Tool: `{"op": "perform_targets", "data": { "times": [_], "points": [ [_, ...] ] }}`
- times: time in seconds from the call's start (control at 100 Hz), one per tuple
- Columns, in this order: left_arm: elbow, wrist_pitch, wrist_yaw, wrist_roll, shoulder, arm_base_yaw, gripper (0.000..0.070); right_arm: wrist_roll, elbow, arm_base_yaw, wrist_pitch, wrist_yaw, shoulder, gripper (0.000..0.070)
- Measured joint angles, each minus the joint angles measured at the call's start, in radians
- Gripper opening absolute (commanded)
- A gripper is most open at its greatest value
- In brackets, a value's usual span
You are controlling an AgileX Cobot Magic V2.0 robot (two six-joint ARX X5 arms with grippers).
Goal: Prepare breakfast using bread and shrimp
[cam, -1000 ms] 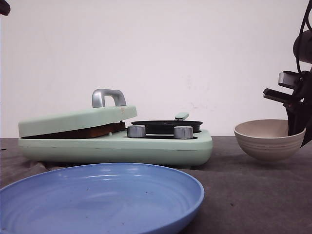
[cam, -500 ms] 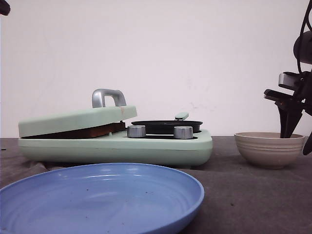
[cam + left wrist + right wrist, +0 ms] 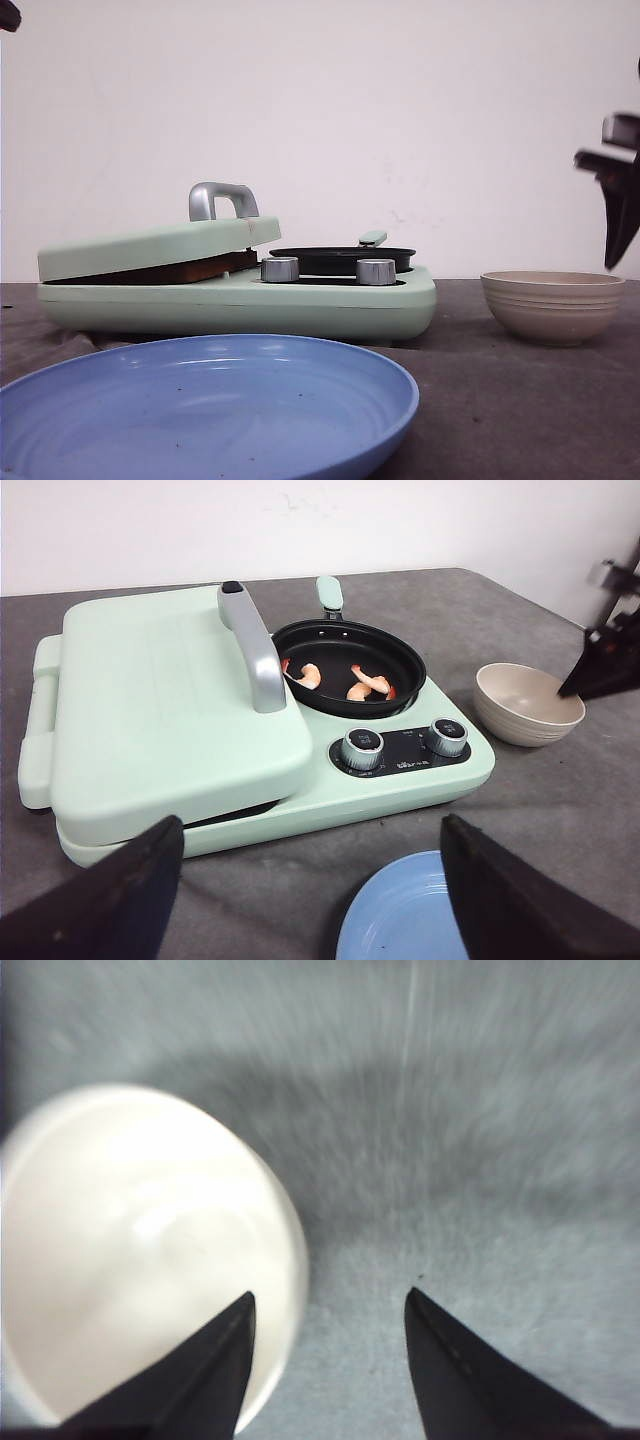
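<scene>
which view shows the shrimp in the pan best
The left wrist view: it looks down into the black pan, showing the shrimp. The front view sees only the pan's rim edge-on; the right wrist view shows just the bowl.

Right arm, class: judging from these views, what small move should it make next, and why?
Probably pull clear of the bowl: the right gripper hangs open and empty above it, the bowl looks empty, and shrimp already lie in the pan.

The right gripper's [image 3: 328,1360] two dark pointed fingers [image 3: 215,1375] are standing apart, nothing between them, hovering over the blurred grey cloth-covered table [image 3: 470,1160]. A pale round ribbed bowl [image 3: 130,1250] is sitting beside one finger.
</scene>
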Motion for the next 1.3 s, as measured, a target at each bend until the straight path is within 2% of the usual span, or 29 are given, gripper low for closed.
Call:
{"op": "perform_targets", "data": {
  "times": [0.15, 0.3, 0.39, 0.43, 0.5, 0.57, 0.66, 0.84, 1.16, 1.3],
  "points": [
    [0.000, 0.000, 0.000, 0.000, 0.000, 0.000, 0.0434, 0.000, 0.000, -0.002, 0.001, -0.010, -0.077, 0.0289],
    [0.000, 0.000, 0.000, -0.002, 0.000, 0.000, 0.0429, 0.000, 0.000, 0.003, 0.008, -0.090, -0.157, 0.0284],
    [0.000, 0.000, 0.000, -0.005, 0.000, 0.000, 0.0425, 0.000, 0.000, 0.021, 0.024, -0.135, -0.201, 0.0222],
    [0.000, 0.000, 0.000, -0.010, 0.000, 0.000, 0.0408, 0.000, 0.000, 0.032, 0.028, -0.152, -0.222, 0.0158],
    [0.000, 0.000, 0.000, -0.021, 0.000, 0.000, 0.0317, 0.000, 0.000, 0.057, 0.040, -0.192, -0.257, 0.0000],
    [0.000, 0.000, 0.000, -0.033, 0.000, 0.000, 0.0198, 0.000, 0.000, 0.088, 0.052, -0.233, -0.291, 0.0000],
    [0.000, 0.000, 0.000, -0.045, 0.000, 0.000, 0.0000, -0.002, 0.000, 0.142, 0.062, -0.275, -0.335, 0.0000],
    [0.000, 0.000, 0.000, -0.060, 0.000, 0.000, 0.0000, -0.042, 0.000, 0.271, 0.079, -0.286, -0.424, 0.0000],
    [0.000, 0.026, 0.000, -0.163, 0.000, 0.000, 0.0000, -0.098, 0.000, 0.468, 0.171, -0.283, -0.553, 0.0000],
    [0.000, 0.083, 0.000, -0.197, -0.005, 0.000, 0.0000, -0.124, 0.000, 0.550, 0.176, -0.258, -0.565, 0.0000]
  ]
}}
